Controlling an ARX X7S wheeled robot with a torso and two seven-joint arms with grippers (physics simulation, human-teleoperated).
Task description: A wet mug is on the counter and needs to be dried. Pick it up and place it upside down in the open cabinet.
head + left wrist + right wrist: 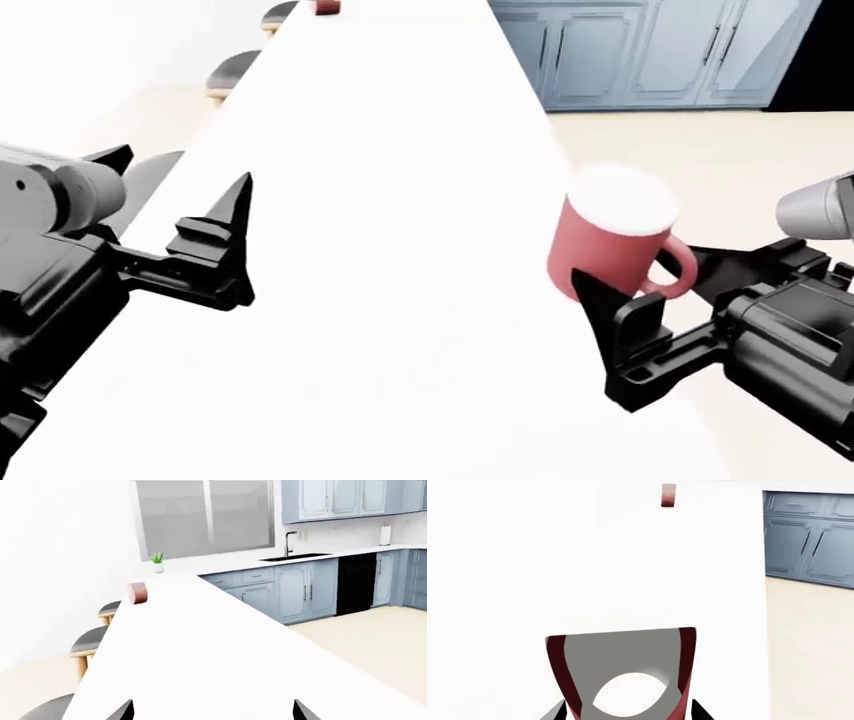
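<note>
The left claw (180, 205) hangs over the left side of the white counter (387, 200), its fingers spread apart with nothing between them. The mug (617, 245) is near the counter's right edge, red, with its white end turned up toward the head camera and its loop handle toward the right arm. The right claw (661, 290) is clamped on the mug, one dark finger (601, 290) lying against its wall beside the handle; the right wrist view looks along the mug's grey-white inside from just behind it. At the counter's far end lies a small reddish item (137, 593), beside round stools (90, 642) along the left edge. Right of the counter stand blue-grey panelled cabinets (641, 50).
</note>
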